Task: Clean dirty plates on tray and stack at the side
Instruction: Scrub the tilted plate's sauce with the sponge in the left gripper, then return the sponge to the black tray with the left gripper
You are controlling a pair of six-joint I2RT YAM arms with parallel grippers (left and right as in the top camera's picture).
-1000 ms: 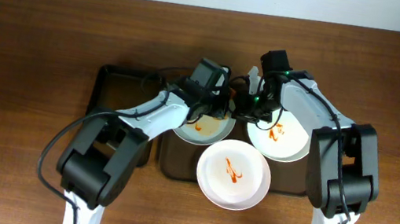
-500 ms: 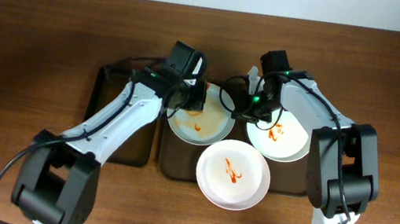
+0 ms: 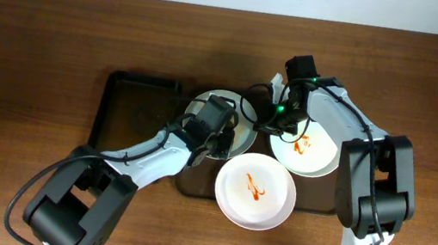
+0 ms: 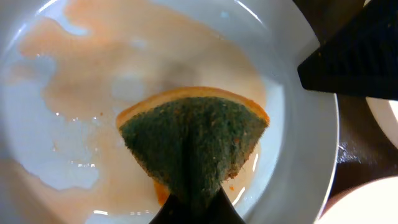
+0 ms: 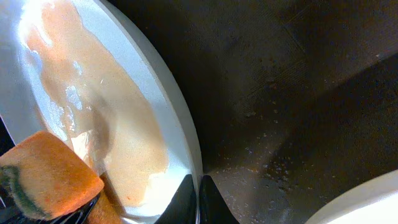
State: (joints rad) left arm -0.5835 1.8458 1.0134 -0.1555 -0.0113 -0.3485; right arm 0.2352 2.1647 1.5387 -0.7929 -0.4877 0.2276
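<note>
Three white plates lie on the black tray. The back-left plate is smeared with thin orange sauce. My left gripper is shut on a green and orange sponge that presses on this plate. My right gripper is shut on the plate's right rim; its jaws pinch the edge. The sponge also shows in the right wrist view. The back-right plate and the front plate each carry an orange sauce squiggle.
A separate second tray at the left is bare black surface. Brown wooden table surrounds the trays. The front plate overhangs the tray's front edge. Both arms cross over the middle of the tray.
My left gripper has swept the sponge from the plate's far side to its near side. The sauce on that plate is now a thin smear. The right gripper has not moved.
</note>
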